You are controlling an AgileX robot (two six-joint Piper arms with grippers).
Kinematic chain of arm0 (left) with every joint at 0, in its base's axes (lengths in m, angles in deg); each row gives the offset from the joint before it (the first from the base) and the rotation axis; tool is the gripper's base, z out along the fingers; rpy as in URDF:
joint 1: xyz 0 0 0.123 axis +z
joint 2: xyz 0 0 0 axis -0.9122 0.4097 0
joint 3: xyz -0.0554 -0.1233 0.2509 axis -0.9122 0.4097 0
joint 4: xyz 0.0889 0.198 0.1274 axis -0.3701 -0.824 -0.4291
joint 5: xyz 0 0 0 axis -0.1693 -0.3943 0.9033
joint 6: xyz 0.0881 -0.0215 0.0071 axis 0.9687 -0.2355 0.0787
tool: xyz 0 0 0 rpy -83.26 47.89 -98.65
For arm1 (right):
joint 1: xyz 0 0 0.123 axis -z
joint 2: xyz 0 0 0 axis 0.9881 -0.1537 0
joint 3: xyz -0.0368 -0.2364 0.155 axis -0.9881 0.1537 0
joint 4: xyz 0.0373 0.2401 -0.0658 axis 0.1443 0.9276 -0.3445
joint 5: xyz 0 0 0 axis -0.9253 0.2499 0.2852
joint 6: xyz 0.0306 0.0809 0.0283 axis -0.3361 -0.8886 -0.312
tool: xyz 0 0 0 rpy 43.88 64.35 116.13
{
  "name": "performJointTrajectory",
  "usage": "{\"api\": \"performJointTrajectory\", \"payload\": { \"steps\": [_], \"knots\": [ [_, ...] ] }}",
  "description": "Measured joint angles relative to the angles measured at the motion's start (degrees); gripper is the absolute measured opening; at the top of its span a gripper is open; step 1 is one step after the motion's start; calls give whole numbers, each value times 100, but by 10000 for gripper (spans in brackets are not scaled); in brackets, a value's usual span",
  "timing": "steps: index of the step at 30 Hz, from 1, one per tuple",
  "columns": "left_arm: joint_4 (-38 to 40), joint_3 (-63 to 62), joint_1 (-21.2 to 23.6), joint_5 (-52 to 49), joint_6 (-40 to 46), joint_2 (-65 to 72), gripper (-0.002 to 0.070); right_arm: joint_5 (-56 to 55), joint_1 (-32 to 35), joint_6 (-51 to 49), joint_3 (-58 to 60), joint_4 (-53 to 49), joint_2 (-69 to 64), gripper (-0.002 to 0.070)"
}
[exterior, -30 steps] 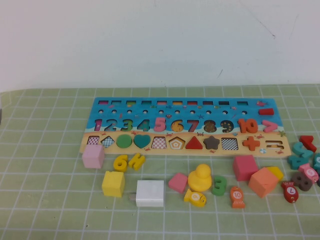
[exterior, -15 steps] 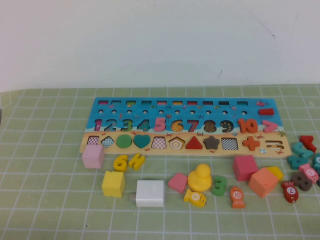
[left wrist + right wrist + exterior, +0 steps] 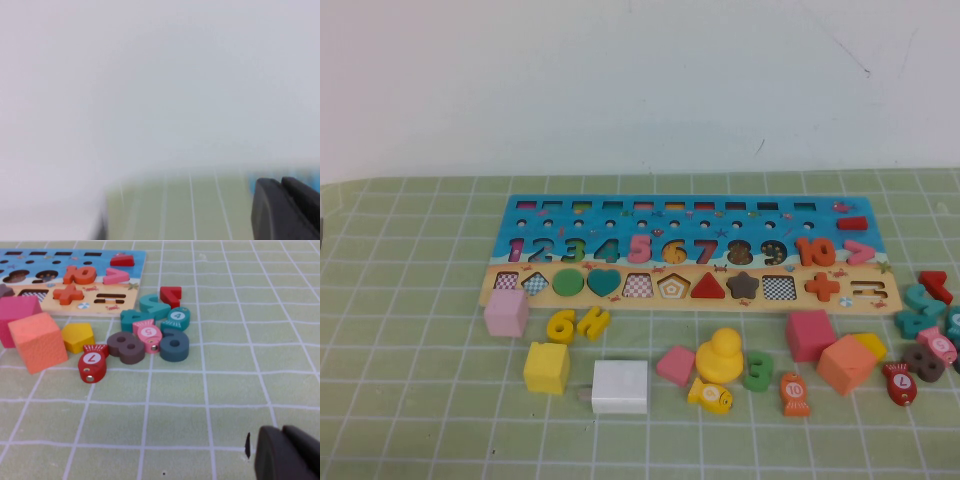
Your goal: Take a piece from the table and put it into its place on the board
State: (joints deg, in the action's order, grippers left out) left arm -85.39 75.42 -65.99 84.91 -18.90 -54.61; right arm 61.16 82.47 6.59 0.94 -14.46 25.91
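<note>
piece (image 3: 561, 325): lying just in front of the board (image 3: 692, 250), untouched
left tool (image 3: 285, 210): pressed together, empty
right tool (image 3: 287, 455): state cannot be told

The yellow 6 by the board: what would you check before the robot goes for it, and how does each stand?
1. 6 in plain sight, lying flat: ok.
2. Room around it: not ok; the yellow H piece touches it and the pink cube sits close.
3. Slot for 6 on the board free: cannot tell.
4. Left tool shut, off the 6, so it must open first: not ok.
5. Right tool over bare mat, clear of the pieces: ok; open or shut: cannot tell.
</note>
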Motion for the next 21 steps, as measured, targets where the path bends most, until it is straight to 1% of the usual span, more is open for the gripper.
{"api": "performJointTrajectory", "payload": {
  "steps": [6,9,13,16,19,21],
  "knots": [
    [0,0,0,1813,0,0,-2,0,0,0,0,0,0,-3],
    [0,0,0,2327,-48,0,-2,0,0,0,0,0,0,-3],
    [12,0,0,2701,-416,0,-2,0,0,0,0,0,0,-3],
    [21,-14,0,2591,-555,-9,-2,0,0,0,0,0,0,-3],
    [-133,-427,0,1612,-592,-9,-2,0,0,0,0,0,0,-3],
    [-276,-969,0,738,-592,-9,-2,0,0,0,0,0,0,-3]
  ]
}}
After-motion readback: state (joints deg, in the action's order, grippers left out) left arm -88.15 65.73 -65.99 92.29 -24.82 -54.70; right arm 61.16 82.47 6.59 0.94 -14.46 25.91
